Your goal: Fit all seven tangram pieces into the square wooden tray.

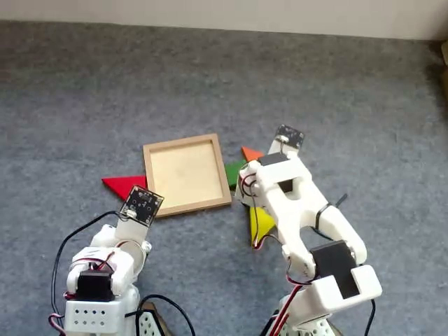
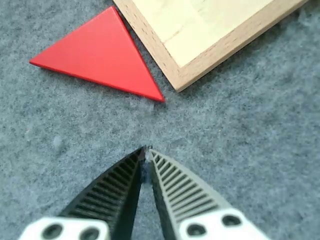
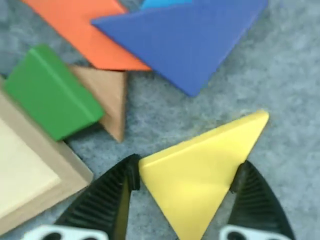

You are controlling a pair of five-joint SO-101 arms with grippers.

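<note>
The square wooden tray [image 1: 180,142] lies mid-table with nothing inside it; its corner shows in the left wrist view [image 2: 200,65] and the right wrist view [image 3: 55,172]. A red triangle [image 1: 124,185] [image 2: 100,55] rests on the carpet beside the tray. My left gripper [image 2: 147,152] is shut on nothing, just short of the red triangle's tip. My right gripper [image 3: 185,175] has its fingers against two sides of the yellow triangle [image 3: 200,165] [image 1: 260,222]. Beyond it lie a green piece [image 3: 50,92], a tan triangle [image 3: 111,97], an orange piece [image 3: 85,25] and a blue triangle [image 3: 195,35].
A light blue piece [image 3: 165,2] peeks out behind the blue triangle. The green piece [image 1: 234,173] leans on the tray's outer edge, with the orange piece [image 1: 250,152] behind it. Grey carpet covers the table, and cables trail from both arm bases.
</note>
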